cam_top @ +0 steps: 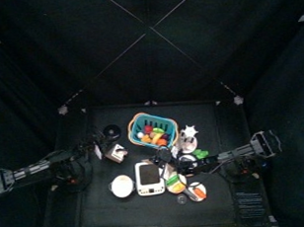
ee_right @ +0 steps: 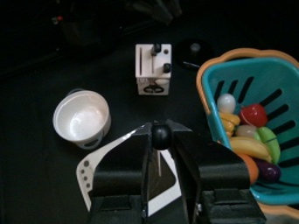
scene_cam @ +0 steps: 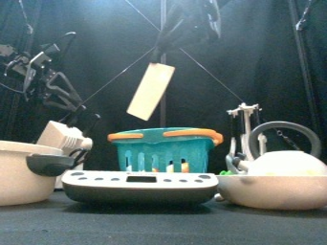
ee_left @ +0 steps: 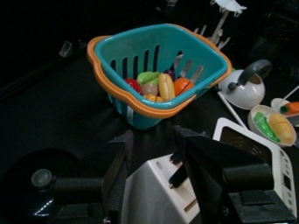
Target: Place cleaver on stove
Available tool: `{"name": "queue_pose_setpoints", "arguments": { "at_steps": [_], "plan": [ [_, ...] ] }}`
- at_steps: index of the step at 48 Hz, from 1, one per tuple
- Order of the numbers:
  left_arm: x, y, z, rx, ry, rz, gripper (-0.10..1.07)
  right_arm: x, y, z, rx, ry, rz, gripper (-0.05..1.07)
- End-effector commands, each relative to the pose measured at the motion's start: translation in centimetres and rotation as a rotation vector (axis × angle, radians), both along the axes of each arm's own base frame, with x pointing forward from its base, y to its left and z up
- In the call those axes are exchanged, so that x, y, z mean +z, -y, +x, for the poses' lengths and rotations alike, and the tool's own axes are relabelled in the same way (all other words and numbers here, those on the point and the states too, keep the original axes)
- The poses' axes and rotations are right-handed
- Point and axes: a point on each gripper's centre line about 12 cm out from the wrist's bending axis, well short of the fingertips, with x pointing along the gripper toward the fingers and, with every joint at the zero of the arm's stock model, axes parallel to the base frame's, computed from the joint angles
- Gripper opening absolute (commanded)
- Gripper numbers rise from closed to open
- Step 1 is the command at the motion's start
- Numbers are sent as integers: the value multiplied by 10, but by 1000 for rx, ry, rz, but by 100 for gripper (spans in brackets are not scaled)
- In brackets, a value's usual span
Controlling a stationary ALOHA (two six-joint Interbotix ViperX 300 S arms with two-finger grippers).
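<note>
Right tool (ee_right: pixel 160 140) is clamped on the cleaver (scene_cam: pixel 149 91) — a pale blade, tilted, held high in the air over the teal basket (scene_cam: pixel 163 148) of toy food. Down on the counter (scene_cam: pixel 163 225), the white stove (scene_cam: pixel 141 184) sits in front of the basket. Left tool (ee_left: pixel 176 171) — I cannot tell how it stands.

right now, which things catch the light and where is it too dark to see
Front view: the cleaver stands well lit against black curtains. Top view: light falls only on the table; all around is dark. Right wrist view: the white bowl shines brightest, its surroundings near black.
</note>
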Motion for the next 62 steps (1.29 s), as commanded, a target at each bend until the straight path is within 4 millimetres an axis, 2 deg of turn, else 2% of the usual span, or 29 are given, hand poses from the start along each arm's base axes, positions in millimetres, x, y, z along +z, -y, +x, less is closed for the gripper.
{"name": "queue_pose_setpoints", "arguments": {
  "at_steps": [1,6,10,26,43,53,62],
  "plan": [
    [5,0,1,-3,15,15,81,0,3,-9,5,2,-14,55],
    [4,0,1,-4,13,15,81,-19,5,-17,7,-48,-31,55],
    [4,0,1,-4,11,15,81,-25,6,-22,2,-66,-33,55],
    [2,0,0,0,8,11,81,-39,20,-41,-84,-131,-10,55],
    [0,0,0,-1,1,8,81,-52,17,-46,-82,-160,50,58],
    [0,0,-1,1,1,5,81,-56,12,-42,-39,-146,67,64],
    [0,0,-1,0,0,7,81,-60,14,-43,-45,-157,67,76]
  ]
}}
